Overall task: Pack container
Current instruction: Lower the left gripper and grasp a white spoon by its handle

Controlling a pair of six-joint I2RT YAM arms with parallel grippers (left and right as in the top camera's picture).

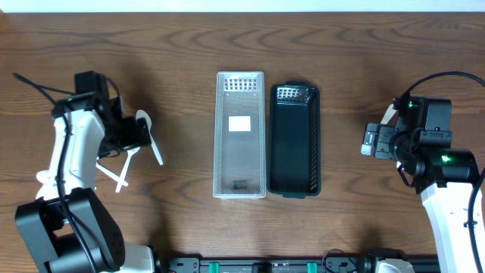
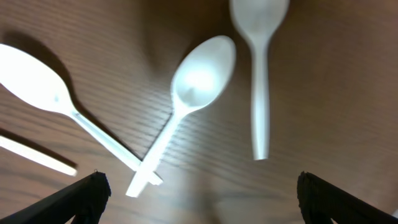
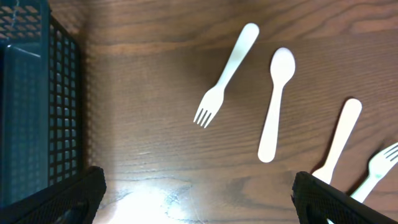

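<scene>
Clear container (image 1: pixel 240 159), black container (image 1: pixel 294 144) — two; spoons (image 2: pixel 202 78), at least four.

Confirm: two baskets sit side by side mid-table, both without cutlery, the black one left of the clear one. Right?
Wrong on one point: the overhead view shows the black basket right of the clear basket. They do sit side by side mid-table, both without cutlery.

On my left wrist feed everything is soft with blur. The top spoon (image 2: pixel 260 93) loses part of its bowl at the upper edge, and a white handle (image 2: pixel 37 155) runs off the left side. On the right wrist feed a fork (image 3: pixel 376 169) is cropped at the right edge and the black basket (image 3: pixel 62 112) at the left. From overhead, my right arm (image 1: pixel 428 144) hides that fork entirely.
</scene>
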